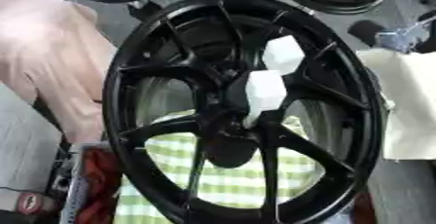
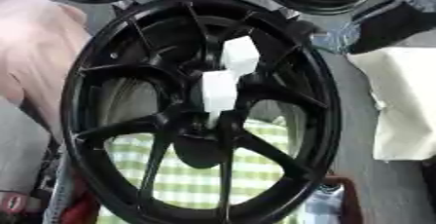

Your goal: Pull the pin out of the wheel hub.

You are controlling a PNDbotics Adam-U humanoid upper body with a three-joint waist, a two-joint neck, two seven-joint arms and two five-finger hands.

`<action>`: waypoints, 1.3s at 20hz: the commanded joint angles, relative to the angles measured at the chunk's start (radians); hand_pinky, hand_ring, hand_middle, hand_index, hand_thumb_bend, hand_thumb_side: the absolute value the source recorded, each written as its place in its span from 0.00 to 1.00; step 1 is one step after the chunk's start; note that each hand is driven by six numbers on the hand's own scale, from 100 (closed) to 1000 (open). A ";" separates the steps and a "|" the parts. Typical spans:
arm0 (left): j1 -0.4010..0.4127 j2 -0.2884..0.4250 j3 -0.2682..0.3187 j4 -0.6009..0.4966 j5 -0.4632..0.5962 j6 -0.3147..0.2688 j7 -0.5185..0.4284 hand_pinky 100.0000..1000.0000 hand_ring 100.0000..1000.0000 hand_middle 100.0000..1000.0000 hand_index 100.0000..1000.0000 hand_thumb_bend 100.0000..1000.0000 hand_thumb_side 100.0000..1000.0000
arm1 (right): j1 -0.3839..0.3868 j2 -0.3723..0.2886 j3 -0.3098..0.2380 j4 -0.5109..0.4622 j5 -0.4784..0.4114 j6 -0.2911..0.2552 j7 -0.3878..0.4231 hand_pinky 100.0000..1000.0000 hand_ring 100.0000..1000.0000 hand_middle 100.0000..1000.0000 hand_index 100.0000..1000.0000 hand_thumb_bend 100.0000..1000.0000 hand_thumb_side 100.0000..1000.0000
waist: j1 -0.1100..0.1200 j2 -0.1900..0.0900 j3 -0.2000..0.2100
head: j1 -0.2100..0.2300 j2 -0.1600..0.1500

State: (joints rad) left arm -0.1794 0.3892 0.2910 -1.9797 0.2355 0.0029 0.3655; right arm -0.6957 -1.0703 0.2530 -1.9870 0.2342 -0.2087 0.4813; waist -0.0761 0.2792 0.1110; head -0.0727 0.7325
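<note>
Hands: one shows at the top right edge of both views, but you cannot tell its state | hub (image 1: 234, 116): centre of the black wheel (image 1: 128, 52), close under the camera | pin (image 1: 265, 94): probably the white block at the hub (a second white block (image 1: 283, 54) sits just above) | step: reach not begun, pin still in | next: bring a hand in between the spokes and close on the pin.

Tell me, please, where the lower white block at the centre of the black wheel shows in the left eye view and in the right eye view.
Left eye view: the lower white block sits just right of centre, over the hub.
Right eye view: it sits at the centre, above the hub.
Shared landmark: the upper white block, up and to the right of it, between the spokes of the black wheel.
</note>
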 commanded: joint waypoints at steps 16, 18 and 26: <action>0.000 0.043 -0.007 -0.020 -0.009 0.005 -0.013 0.79 0.60 0.66 0.83 0.12 0.76 | -0.320 0.083 0.243 0.138 -0.117 0.124 0.296 0.89 0.83 0.77 0.79 0.37 0.28 | -0.007 -0.025 0.002 | -0.015 0.017; 0.000 0.042 -0.007 -0.020 -0.008 0.005 -0.013 0.79 0.60 0.66 0.83 0.12 0.76 | -0.341 0.108 0.265 0.174 -0.117 0.123 0.299 0.89 0.83 0.77 0.79 0.37 0.28 | -0.005 -0.024 0.003 | -0.016 0.020; -0.004 0.038 -0.009 -0.020 -0.005 0.006 -0.016 0.79 0.60 0.66 0.83 0.12 0.76 | -0.392 0.188 0.317 0.312 -0.096 0.131 0.283 0.89 0.83 0.77 0.81 0.38 0.26 | -0.002 -0.022 0.008 | -0.024 0.026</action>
State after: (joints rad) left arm -0.1762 0.3984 0.2807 -1.9797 0.2294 0.0090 0.3529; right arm -1.0675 -0.8744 0.5753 -1.6926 0.1315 -0.0798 0.7709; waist -0.0855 0.2745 0.1180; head -0.0920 0.7545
